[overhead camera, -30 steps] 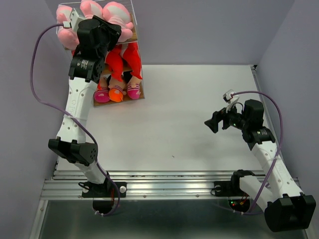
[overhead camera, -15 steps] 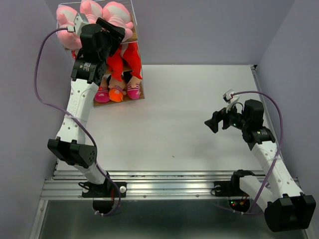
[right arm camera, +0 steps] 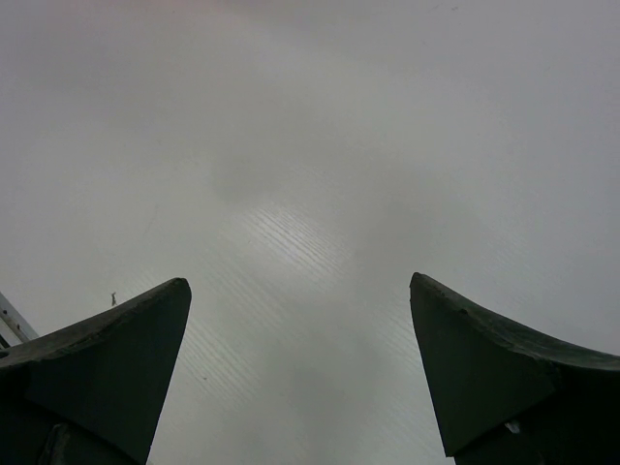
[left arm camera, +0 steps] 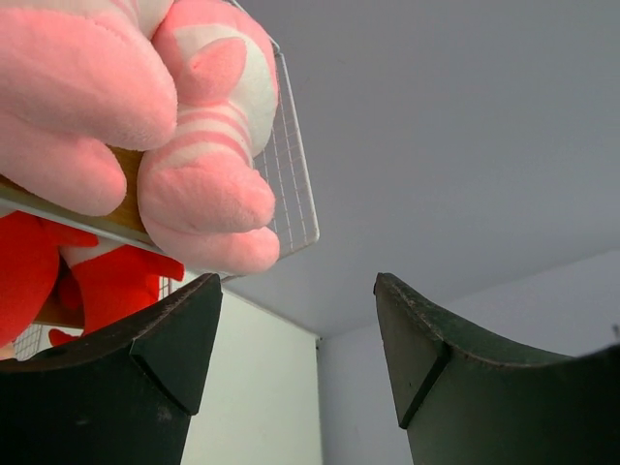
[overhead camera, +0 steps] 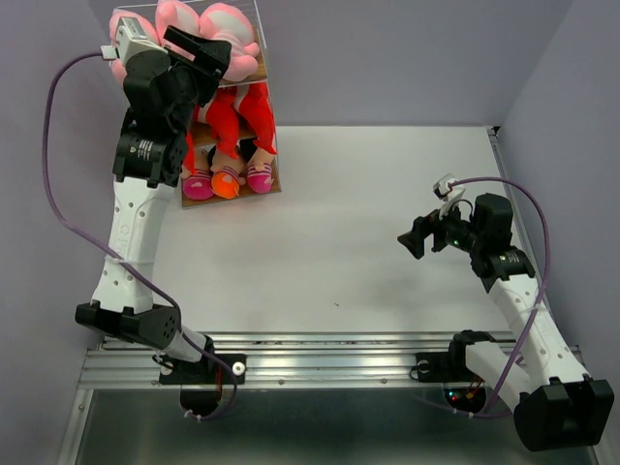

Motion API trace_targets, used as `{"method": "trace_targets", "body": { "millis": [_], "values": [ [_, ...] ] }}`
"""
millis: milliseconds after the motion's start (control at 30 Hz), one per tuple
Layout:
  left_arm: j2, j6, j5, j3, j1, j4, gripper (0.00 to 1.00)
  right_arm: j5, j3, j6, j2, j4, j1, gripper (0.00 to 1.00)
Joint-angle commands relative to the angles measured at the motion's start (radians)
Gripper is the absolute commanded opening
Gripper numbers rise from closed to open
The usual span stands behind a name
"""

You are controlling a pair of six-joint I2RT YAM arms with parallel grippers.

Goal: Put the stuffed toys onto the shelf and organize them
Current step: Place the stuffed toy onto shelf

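Observation:
The shelf (overhead camera: 274,174) stands at the table's far left corner. Pink striped stuffed toys (overhead camera: 228,24) fill its top board, red sharks (overhead camera: 247,111) the middle one, and dolls (overhead camera: 226,179) lie on the bottom board. My left gripper (overhead camera: 205,53) hangs open and empty at the height of the top board, in front of the pink toys. In the left wrist view a pink striped toy (left arm camera: 208,145) sits on the wooden board (left arm camera: 121,208) just above and left of the left gripper (left arm camera: 298,291), apart from it. My right gripper (overhead camera: 412,242) is open, with only bare table between its fingers (right arm camera: 484,368).
A red shark (left arm camera: 116,281) shows under the top board beside my left finger. The shelf's white wire side (left arm camera: 291,194) juts out past the pink toy. Grey walls close the table at the back, left and right. A metal rail (overhead camera: 329,354) runs along the near edge.
My left gripper has opened wider and lifted up and back from the shelf, its arm swinging left. The pink toy stays on the top board. The right arm has not moved.

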Motion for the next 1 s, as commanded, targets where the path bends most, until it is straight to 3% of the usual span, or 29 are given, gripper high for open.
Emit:
{"method": "trace_targets", "body": {
  "millis": [0, 267, 533, 700, 967],
  "values": [
    [-0.063, 0.046, 0.007, -0.001, 0.009, 0.026, 0.75, 0.005, -0.008, -0.014, -0.013, 0.057, -0.008, 1.00],
    [-0.125, 0.189, -0.062, 0.071, 0.009, -0.049, 0.71, -0.013, -0.009, -0.037, -0.019, 0.050, -0.008, 1.00],
    [-0.071, 0.359, -0.117, 0.167, 0.050, -0.071, 0.52, -0.019, -0.009, -0.046, -0.018, 0.045, -0.008, 1.00],
    [0.010, 0.396, -0.061, 0.264, 0.086, -0.035, 0.44, -0.016, -0.012, -0.049, -0.015, 0.045, -0.008, 1.00],
    [0.108, 0.416, 0.071, 0.281, 0.136, 0.037, 0.41, -0.019, -0.012, -0.051, -0.007, 0.043, -0.008, 1.00]
  ]
}}
